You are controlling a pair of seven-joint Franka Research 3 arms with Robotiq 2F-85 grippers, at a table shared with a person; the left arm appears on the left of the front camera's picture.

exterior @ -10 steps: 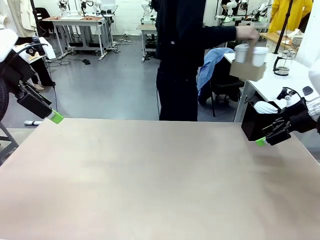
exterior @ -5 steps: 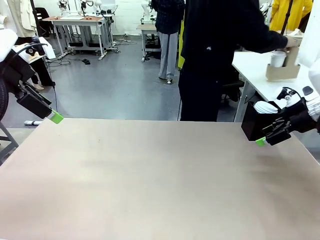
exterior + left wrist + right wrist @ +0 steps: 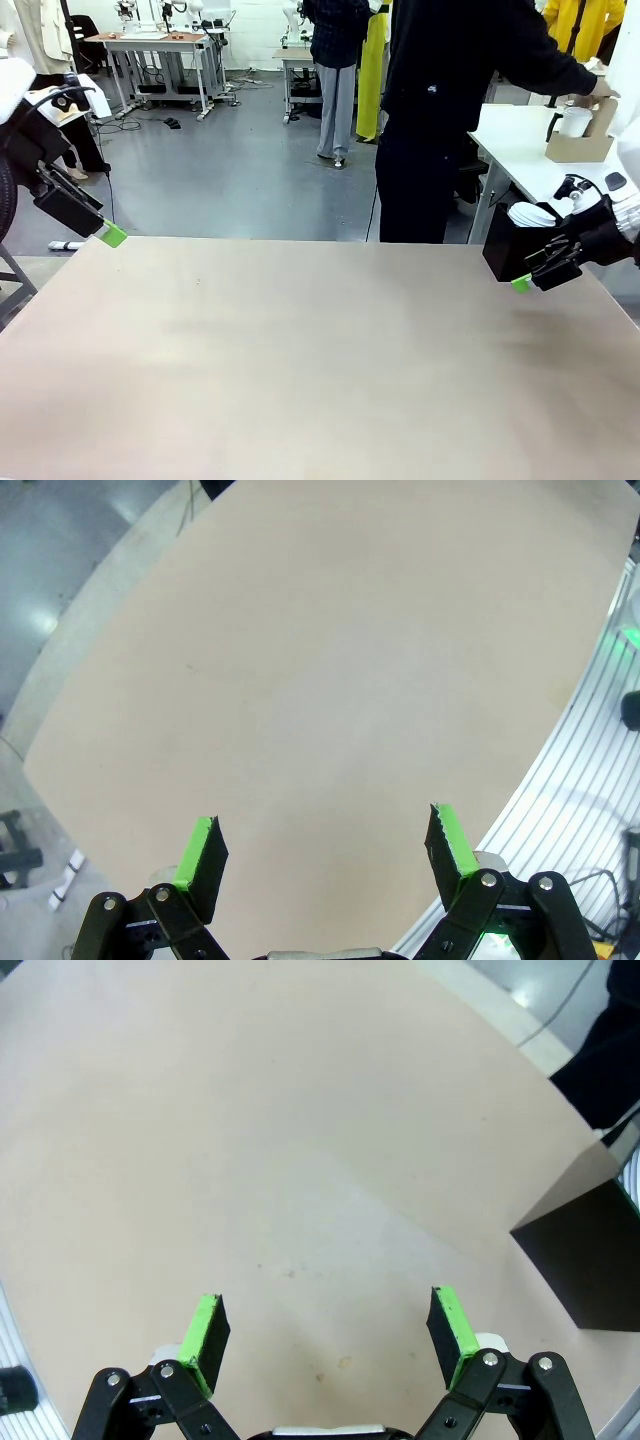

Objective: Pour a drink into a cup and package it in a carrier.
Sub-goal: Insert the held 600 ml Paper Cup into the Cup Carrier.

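Front view had the person's hand (image 3: pixel 603 90) on the carrier (image 3: pixel 580 146) at a side table, while left gripper (image 3: pixel 325 845) and right gripper (image 3: pixel 328 1328) gaped wide, empty.

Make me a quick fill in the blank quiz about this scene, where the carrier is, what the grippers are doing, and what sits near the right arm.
1. The person's hand rests on the brown carrier, which stands on the ____ side table.
2. Both the left gripper and the right gripper have their jaws ____.
3. The box at the robot table's right edge is coloured ____.
4. The cup standing in the carrier is coloured ____.

Missing words: white; open; black; white
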